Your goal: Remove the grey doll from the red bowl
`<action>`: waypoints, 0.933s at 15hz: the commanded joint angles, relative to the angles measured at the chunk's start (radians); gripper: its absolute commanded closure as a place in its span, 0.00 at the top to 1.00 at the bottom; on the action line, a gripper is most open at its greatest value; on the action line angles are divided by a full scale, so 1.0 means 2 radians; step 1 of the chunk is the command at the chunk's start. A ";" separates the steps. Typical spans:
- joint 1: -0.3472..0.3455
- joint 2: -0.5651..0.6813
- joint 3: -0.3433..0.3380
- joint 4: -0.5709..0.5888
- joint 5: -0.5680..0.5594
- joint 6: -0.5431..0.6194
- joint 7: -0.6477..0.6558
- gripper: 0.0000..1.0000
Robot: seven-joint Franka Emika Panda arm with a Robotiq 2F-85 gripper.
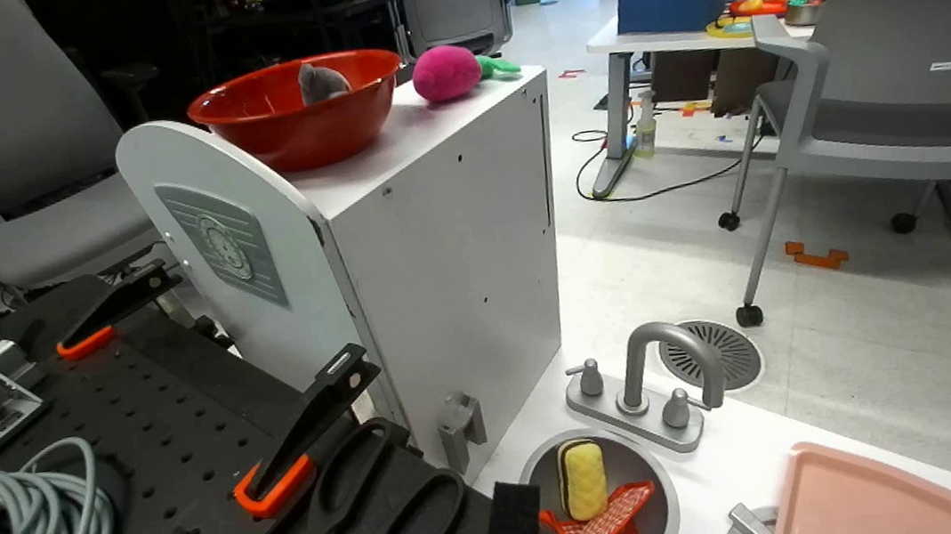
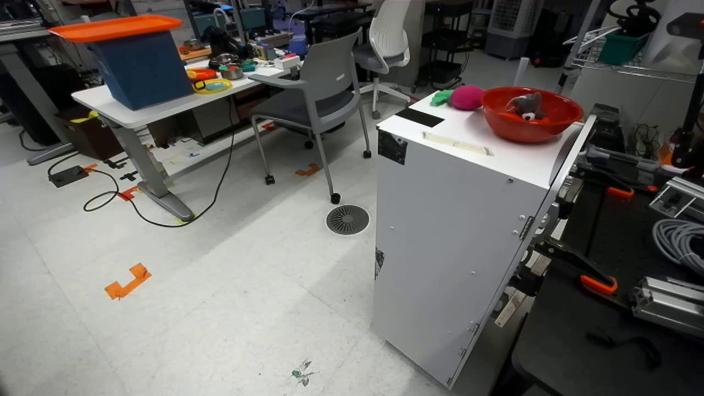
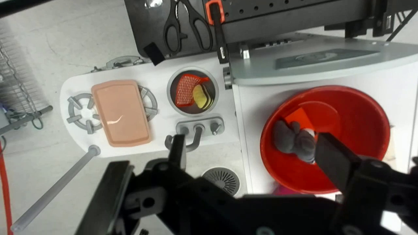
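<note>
Claw (image 3: 250, 143) spread wide and holding nothing; grey doll (image 3: 295, 142) inside the red bowl (image 3: 359, 124)

Take twelve o'clock as the top of the wrist view. Your fingers (image 3: 336, 156) stand far apart, and the one at three o'clock overlaps the bowl and the doll's edge as seen from the wrist. You can't read the height between them from that alone, and neither exterior view shows the claw.

The doll lies towards the bowl's nine o'clock, with an orange piece (image 3: 299, 118) at its own twelve; whether that belongs to the doll is unclear. Both exterior views show the doll inside the bowl, which sits upright on the white worktop (image 1: 402, 136). In an exterior view, the pink ball (image 1: 447, 73) lies just beside the bowl, at about three o'clock.

By the look of it, you're at the approach, with the grasp not yet made. Your next move probably calls for a shift towards three o'clock in the wrist view, centring the doll between the fingers, then a descent inside the rim without knocking the wall. Squeeze gently, since the doll looks soft, then lift clear of the rim before you carry it sideways.
</note>
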 commanded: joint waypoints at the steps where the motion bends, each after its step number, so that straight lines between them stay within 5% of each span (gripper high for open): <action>1: 0.003 0.021 -0.002 0.024 -0.001 0.047 0.022 1.00; 8: 0.033 0.050 -0.006 0.035 0.060 0.128 0.013 1.00; 14: 0.036 0.047 0.000 0.025 0.066 0.124 0.018 1.00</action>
